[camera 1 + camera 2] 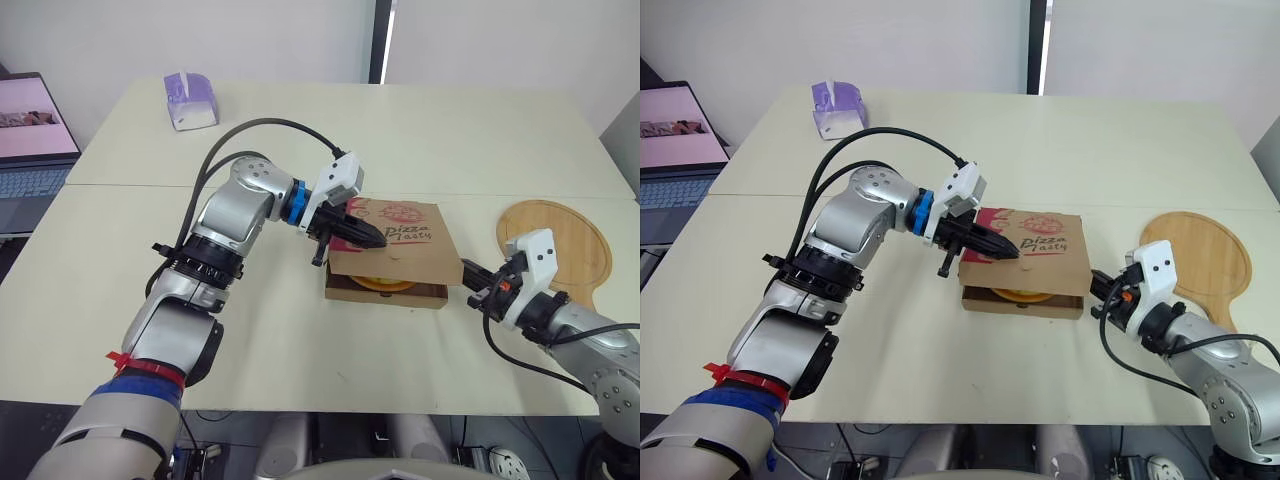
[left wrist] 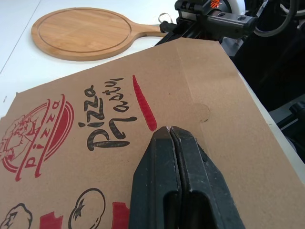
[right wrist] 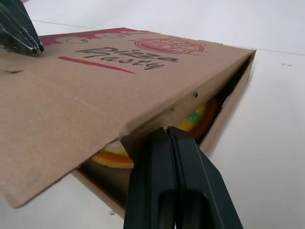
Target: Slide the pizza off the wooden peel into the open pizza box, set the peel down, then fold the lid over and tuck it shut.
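The cardboard pizza box point(image 1: 405, 240) lies mid-table, its printed lid point(image 2: 95, 119) folded most of the way down and still tilted above the base. Through the gap I see the yellow pizza point(image 3: 112, 157) inside. My left gripper point(image 1: 375, 240) is shut, and its tip point(image 2: 170, 130) rests on top of the lid near the front left. My right gripper point(image 1: 468, 272) is shut too, its tip point(image 3: 167, 130) against the lid's right side flap at the gap. The round wooden peel point(image 1: 560, 235) lies flat on the table to the right of the box, with nothing on it.
A purple tissue box point(image 1: 190, 100) stands at the far left of the table. A laptop point(image 1: 30, 130) sits on a separate desk beyond the table's left edge. Bare tabletop lies in front of and behind the box.
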Available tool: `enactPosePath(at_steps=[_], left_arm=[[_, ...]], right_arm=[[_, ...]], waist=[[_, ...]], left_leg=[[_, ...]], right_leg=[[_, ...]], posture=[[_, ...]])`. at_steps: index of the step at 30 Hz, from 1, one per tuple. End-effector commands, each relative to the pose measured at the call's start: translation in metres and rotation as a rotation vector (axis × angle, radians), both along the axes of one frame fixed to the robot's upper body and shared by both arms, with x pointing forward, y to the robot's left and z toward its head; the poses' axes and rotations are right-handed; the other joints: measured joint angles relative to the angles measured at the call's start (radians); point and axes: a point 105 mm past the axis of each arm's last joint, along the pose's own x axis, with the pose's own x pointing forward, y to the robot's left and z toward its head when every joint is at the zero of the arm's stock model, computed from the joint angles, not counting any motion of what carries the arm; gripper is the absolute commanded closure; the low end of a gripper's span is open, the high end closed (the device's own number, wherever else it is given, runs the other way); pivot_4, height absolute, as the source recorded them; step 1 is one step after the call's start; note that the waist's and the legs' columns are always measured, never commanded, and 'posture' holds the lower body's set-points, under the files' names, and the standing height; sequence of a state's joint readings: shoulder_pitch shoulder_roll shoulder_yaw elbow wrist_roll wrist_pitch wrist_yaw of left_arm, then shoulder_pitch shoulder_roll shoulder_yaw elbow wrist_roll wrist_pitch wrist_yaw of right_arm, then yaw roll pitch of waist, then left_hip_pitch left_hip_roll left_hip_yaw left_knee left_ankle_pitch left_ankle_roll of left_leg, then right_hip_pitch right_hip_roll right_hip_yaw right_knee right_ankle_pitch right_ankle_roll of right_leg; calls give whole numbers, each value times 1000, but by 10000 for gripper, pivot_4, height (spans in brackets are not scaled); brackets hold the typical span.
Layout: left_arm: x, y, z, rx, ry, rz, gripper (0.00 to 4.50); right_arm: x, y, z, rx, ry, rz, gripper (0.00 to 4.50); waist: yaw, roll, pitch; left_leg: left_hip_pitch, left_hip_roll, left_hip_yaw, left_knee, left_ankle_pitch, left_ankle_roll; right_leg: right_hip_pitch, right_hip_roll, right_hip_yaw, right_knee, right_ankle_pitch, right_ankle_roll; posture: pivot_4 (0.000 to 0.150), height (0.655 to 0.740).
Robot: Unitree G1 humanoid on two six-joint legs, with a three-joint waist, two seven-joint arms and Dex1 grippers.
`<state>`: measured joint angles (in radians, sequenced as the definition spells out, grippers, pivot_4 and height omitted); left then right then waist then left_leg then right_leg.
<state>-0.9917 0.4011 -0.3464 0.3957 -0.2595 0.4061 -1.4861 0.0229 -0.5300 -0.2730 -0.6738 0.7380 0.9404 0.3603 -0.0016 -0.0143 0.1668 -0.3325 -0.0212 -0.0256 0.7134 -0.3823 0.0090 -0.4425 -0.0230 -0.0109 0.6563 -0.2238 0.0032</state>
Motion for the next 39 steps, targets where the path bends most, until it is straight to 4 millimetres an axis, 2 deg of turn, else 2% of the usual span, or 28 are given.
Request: enactPosePath(at_steps=[1,4,10,11,13,17,19,23,25,29,39], left_arm=[[-4,-5,7,-8,-38,-34,45000],[-7,-4,3,1,-33,-42,45000],[-9,-3,-3,17,-31,-47,45000],[-9,-2,-3,18,-32,-47,45000],[-9,-2,-4,20,-33,-48,45000],[-9,-1,-4,23,-34,-52,45000],[-10,-2,-4,24,-35,-56,45000],[-10,-3,-4,25,-39,-62,45000],[-10,-3,-3,25,-40,-65,45000],[-10,-5,-2,24,-43,-68,45000],[-11,-4,0,30,-49,-78,45000]], right_arm=[[-4,9,9,25,-26,19,44627],[-6,7,7,-15,-26,9,44627],[-14,-26,16,-172,-55,-18,44627],[-16,-32,18,-206,-55,-6,43004],[-22,-40,25,-259,-68,35,38702],[-25,-47,46,-273,-121,88,25658],[-28,-37,56,-260,-143,164,18823],[-31,-15,63,-249,-162,277,4798],[-28,-7,62,-279,-180,306,298],[-23,6,49,-333,-177,360,298],[-2,3,32,-451,-222,319,298]], waist=[[0,0,0],[0,0,0],[0,0,0],[1,0,0],[1,0,0],[2,0,0],[-1,0,0],[1,0,0],[1,0,0],[2,0,0],[2,0,0]], left_leg=[[0,0,0,0,0,0],[0,0,0,0,0,0],[0,-1,0,0,0,0],[0,-1,0,0,0,0],[0,-1,0,0,-1,2],[1,-1,0,0,-1,2],[1,0,1,0,-1,2],[2,0,0,0,-1,2],[2,0,0,1,-1,2],[1,0,0,1,-1,2],[1,0,1,1,1,-1]], right_leg=[[0,0,0,0,0,0],[0,0,0,0,0,0],[0,0,0,0,0,0],[0,0,0,0,0,0],[1,0,0,0,0,0],[1,0,0,0,0,0],[1,0,0,0,0,0],[1,1,0,1,0,0],[1,0,0,1,0,0],[1,0,0,1,0,0],[1,-1,0,0,0,0]], posture=[[1500,7251],[1500,7251],[1500,7251],[1500,7251],[1500,7251],[1500,7251],[1500,7251],[1500,7251],[1500,7251],[1500,7251],[1500,7251]])
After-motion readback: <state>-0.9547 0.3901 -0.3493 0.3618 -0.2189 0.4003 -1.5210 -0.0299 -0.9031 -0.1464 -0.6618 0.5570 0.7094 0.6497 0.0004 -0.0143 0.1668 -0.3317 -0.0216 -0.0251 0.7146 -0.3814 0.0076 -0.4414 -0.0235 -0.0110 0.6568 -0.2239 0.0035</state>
